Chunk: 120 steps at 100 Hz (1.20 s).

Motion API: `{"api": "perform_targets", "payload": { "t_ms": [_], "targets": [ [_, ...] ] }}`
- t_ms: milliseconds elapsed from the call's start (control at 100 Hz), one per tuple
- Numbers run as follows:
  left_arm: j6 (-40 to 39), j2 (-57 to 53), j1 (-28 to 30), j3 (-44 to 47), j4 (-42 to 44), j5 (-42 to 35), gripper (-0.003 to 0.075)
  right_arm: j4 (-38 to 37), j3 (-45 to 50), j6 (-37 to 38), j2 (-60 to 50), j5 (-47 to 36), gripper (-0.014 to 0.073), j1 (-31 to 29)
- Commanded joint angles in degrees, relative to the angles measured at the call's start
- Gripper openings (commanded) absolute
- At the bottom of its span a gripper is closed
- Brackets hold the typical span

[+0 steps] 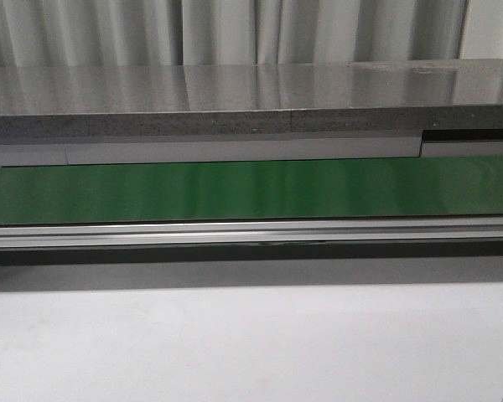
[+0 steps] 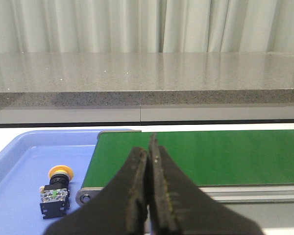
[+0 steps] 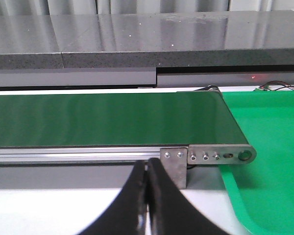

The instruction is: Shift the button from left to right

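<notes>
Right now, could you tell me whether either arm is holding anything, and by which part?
Nothing is held. Both the left gripper and right gripper are shut and empty; the button lies untouched in the blue tray.

The conveyor belt (image 1: 251, 191) is smooth green with a soft sheen, edged by a brushed aluminium rail (image 1: 251, 232) and, in the right wrist view, a bare metal end bracket (image 3: 220, 155) with screws. Behind it runs a speckled grey stone-like counter (image 2: 147, 78), polished and reflective on top, before pleated white cloth curtains (image 2: 137, 24). The blue tray (image 2: 14, 166) and green tray (image 3: 269, 147) look like smooth plastic; the button (image 2: 56, 191) has a glossy yellow cap on a black plastic body.
</notes>
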Motion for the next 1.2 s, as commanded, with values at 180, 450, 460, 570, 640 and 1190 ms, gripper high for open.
{"api": "perform_targets", "payload": {
  "t_ms": [180, 450, 460, 570, 640, 1190],
  "targets": [
    [-0.4, -1.9, -0.5, 2.0, 0.0, -5.1, -0.0020, -0.3, -0.8, -0.3, -1.1, -4.7, -0.0068, 0.0],
    [-0.4, -1.9, -0.5, 1.9, 0.0, -6.3, -0.0020, -0.3, -0.8, -0.3, -1.1, -4.7, -0.0068, 0.0],
    [-0.4, -1.9, -0.5, 1.8, 0.0, -6.3, -0.0020, -0.3, -0.8, -0.3, -1.1, -4.7, -0.0068, 0.0],
    [-0.4, -1.8, -0.5, 0.6, 0.0, -5.8, -0.0020, -0.3, -0.8, -0.3, -1.1, -4.7, -0.0068, 0.0],
    [-0.4, -1.4, -0.5, -1.1, -0.1, -4.5, -0.0020, -0.3, -0.8, -0.3, -1.1, -4.7, -0.0068, 0.0],
    [-0.4, 23.8, -0.5, -30.3, -0.5, 23.7, -0.0020, -0.3, -0.8, -0.3, -1.1, -4.7, -0.0068, 0.0]
  ]
}}
